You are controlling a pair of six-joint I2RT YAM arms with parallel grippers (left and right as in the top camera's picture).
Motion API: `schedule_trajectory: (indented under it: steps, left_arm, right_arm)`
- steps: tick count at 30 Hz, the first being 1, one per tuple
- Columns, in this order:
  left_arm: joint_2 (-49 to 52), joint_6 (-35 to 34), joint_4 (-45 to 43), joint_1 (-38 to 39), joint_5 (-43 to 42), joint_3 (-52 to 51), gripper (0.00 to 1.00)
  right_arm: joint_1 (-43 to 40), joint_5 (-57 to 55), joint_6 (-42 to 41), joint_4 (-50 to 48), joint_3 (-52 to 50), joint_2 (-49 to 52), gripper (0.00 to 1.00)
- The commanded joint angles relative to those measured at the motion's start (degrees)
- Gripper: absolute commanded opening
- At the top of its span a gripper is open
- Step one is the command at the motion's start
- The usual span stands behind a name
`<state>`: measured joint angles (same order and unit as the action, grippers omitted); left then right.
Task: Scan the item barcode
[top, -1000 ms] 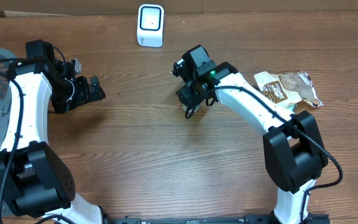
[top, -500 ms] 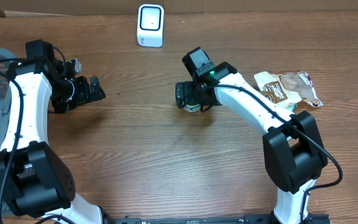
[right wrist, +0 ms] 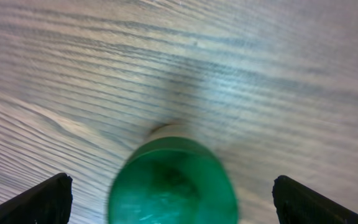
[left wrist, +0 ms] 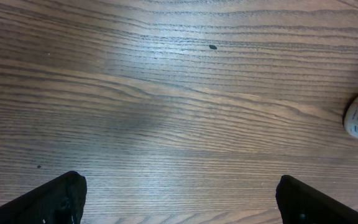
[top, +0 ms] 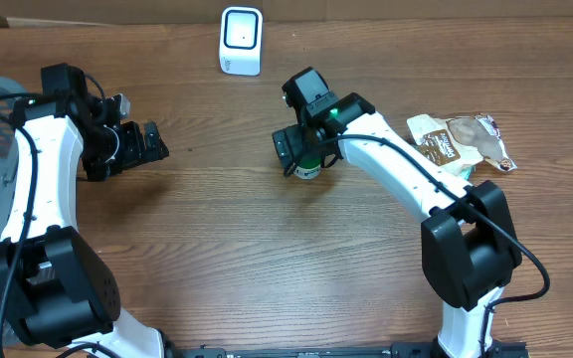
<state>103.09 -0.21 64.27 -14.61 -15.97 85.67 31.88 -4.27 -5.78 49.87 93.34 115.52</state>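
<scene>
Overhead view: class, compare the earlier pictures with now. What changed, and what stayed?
The right end effector shifted slightly left and opened, leaving the green-capped bottle standing free on the table. The left end effector, white scanner and snack packet stayed put.

You are looking straight down at a green round top (right wrist: 173, 186), low in the middle and blurry. Your right claw (right wrist: 173, 202) is spread wide. Its two dark fingers (right wrist: 39, 202) sit in the bottom corners, not touching the top. The brown wooden bench (right wrist: 260, 74) fills the rest.
</scene>
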Motion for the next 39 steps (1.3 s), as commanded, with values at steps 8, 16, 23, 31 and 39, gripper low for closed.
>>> schedule_trajectory:
  steps: [8, 16, 23, 31, 39]
  left_arm:
    - [-0.9, 0.4, -0.1, 0.4, 0.0, 1.3, 1.0]
    - [-0.9, 0.4, -0.1, 0.4, 0.1, 1.3, 1.0]
    - [-0.9, 0.4, -0.1, 0.4, 0.0, 1.3, 1.0]
    - [-0.9, 0.4, -0.1, 0.4, 0.1, 1.3, 1.0]
    - [-0.9, 0.4, -0.1, 0.4, 0.0, 1.3, 0.99]
  right_arm:
    - [-1.4, 5.3, 19.4, 0.4, 0.5, 0.3, 0.91]
    - [-1.4, 6.1, 19.3, 0.7, 0.4, 3.4, 0.87]
    - [-1.4, 6.1, 19.1, -0.3, 0.4, 4.2, 0.75]
    - [-1.4, 6.1, 18.8, -0.3, 0.4, 4.2, 0.59]
    - [-1.4, 6.1, 15.8, 0.9, 2.0, 4.1, 0.52]
